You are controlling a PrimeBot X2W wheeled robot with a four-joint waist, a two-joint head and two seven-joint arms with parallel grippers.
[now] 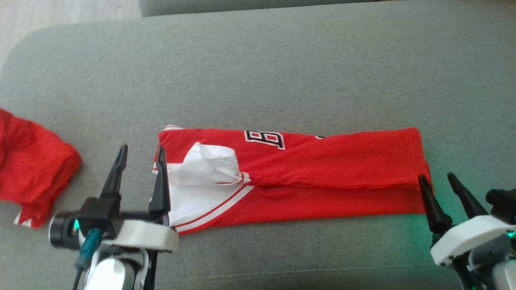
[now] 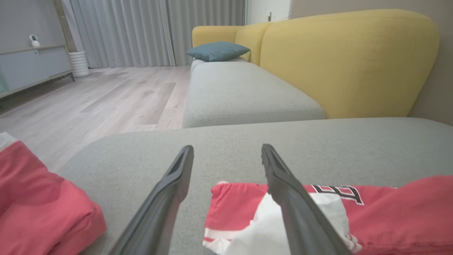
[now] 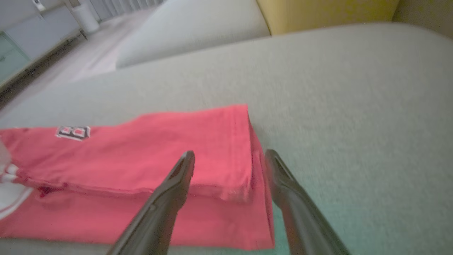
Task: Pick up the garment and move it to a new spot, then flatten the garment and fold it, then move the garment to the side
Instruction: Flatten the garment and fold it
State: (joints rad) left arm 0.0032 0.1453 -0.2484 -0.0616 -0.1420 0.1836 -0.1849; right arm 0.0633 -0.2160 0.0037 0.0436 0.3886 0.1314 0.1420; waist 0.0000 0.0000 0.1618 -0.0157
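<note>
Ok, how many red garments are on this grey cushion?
2. A jersey lies folded in a long strip in the middle of the cushion; a red bundle sits at its left edge, cut off by the frame, so more may lie out of view.

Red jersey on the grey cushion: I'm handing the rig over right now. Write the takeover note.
Left gripper: jaws open, holding nothing, straddling the jersey at its collar end.
Right gripper: jaws open, holding nothing, straddling the near corner of the hem end.
The jersey lies flat on the grey cushion, folded lengthwise into a long strip.
A second red garment sits at the cushion's left edge.
Done: flattened, lengthwise fold.
Left: probably fold end to end, then move it aside.
</note>
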